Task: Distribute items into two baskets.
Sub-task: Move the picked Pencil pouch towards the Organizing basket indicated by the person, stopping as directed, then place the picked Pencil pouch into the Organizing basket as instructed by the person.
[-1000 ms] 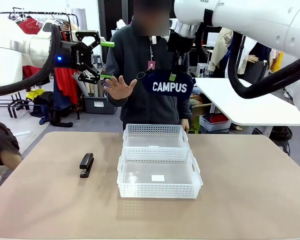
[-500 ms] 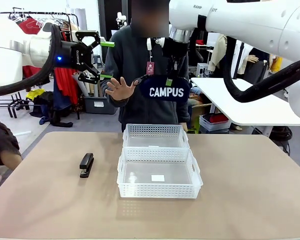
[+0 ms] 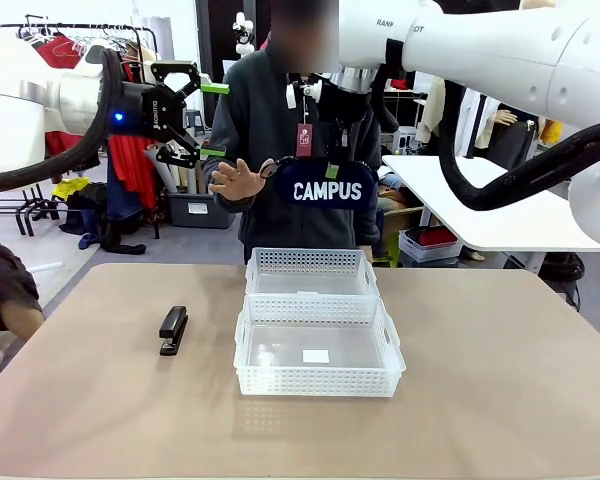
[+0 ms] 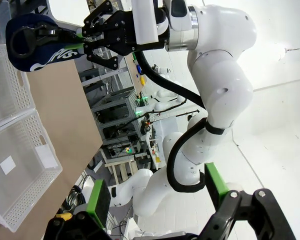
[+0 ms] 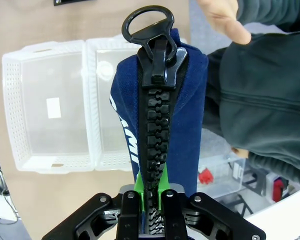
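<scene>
My right gripper (image 3: pixel 332 167) is shut on the top edge of the navy "CAMPUS" pouch (image 3: pixel 327 190), which hangs high above the far basket (image 3: pixel 310 262). The near basket (image 3: pixel 318 380) touches it, and both hold nothing. In the right wrist view the pouch (image 5: pixel 160 125) and its black zip rise from my shut gripper (image 5: pixel 150 189) over the two baskets (image 5: pixel 47 150). The black stapler (image 3: pixel 173 330) lies on the table left of the baskets. My left gripper (image 3: pixel 215 120) hangs open, high at the left, holding nothing. The left wrist view has its gripper (image 4: pixel 157 195) open and the pouch (image 4: pixel 40 45) far off.
A person stands behind the table with an open hand (image 3: pixel 235 180) raised just left of the pouch. The tan table (image 3: pixel 500 380) has bare room right of and in front of the baskets. Another person's arm (image 3: pixel 5 300) shows at the left edge.
My right arm has carried the pouch a little left and down, nearer over the far basket. The person's raised hand has shifted slightly. The left arm has not moved.
</scene>
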`<state>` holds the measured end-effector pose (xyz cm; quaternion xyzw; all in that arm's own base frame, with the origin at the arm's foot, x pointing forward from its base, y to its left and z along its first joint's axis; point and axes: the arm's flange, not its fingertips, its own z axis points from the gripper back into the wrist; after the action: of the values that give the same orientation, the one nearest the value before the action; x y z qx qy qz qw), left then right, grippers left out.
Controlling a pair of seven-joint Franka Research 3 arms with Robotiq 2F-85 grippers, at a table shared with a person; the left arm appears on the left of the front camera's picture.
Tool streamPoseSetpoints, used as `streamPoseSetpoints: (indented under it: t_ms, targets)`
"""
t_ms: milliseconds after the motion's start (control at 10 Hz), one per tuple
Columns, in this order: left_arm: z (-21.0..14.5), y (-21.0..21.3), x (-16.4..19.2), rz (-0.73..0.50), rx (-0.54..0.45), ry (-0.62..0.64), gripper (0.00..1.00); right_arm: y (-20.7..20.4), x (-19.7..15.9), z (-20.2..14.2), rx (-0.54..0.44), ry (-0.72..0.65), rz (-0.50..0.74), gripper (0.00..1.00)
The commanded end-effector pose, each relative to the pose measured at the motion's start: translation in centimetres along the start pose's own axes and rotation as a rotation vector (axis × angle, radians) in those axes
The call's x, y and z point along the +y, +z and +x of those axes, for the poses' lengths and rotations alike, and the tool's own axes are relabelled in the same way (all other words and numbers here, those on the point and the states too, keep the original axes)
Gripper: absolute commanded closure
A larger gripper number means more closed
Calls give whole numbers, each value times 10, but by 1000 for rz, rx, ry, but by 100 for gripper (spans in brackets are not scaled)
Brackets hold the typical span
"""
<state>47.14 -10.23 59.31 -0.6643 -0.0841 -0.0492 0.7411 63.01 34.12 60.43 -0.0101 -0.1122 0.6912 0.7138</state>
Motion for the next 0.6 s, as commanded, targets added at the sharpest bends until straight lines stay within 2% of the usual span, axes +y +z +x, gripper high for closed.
streamPoseSetpoints:
  t_ms: [0, 500]
  targets:
    - [0, 0, -2, 0, -5, -4, 0, 0, 0, 1, -1, 2, 0, 100]
    - [0, 0, -2, 0, -5, -4, 0, 0, 0, 1, -1, 2, 0, 100]
